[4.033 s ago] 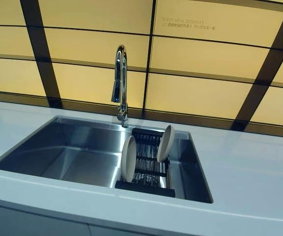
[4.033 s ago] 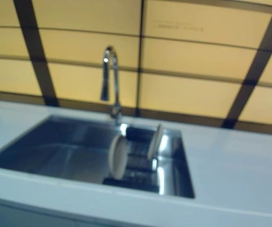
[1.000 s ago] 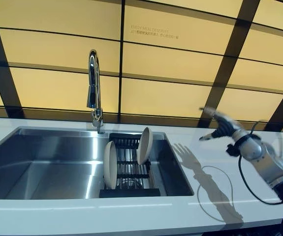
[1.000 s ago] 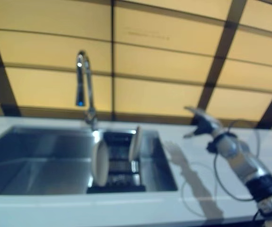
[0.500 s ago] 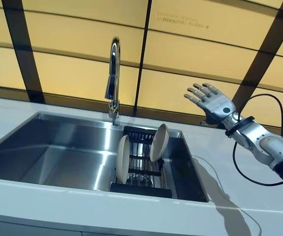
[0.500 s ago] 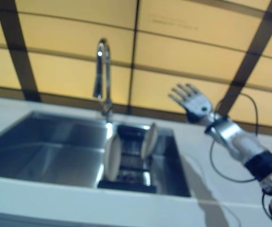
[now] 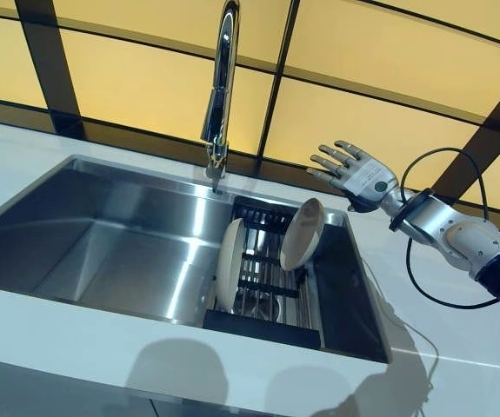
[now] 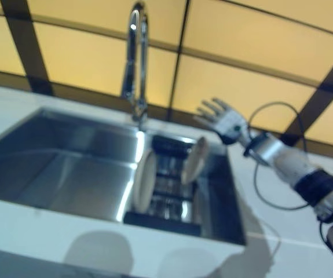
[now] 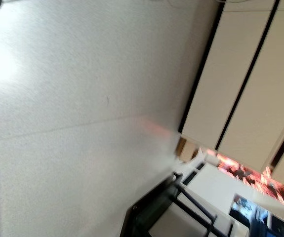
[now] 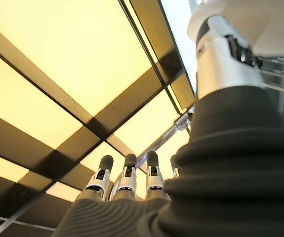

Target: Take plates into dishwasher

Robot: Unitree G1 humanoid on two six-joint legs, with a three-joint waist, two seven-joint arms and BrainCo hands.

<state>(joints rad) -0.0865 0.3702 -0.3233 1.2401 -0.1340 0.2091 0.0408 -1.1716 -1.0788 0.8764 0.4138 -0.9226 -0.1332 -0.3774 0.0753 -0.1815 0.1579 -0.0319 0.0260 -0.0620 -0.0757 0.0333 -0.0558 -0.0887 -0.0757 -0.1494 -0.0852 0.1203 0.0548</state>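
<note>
Two round cream ceramic plates stand on edge in black slotted rack, right end of steel sink. Right hand above, fingers spread, empty. Likely stiff, slippery, breakable; take by upper rim.

No text, label, number or sign was legible anywhere in these views.
</note>
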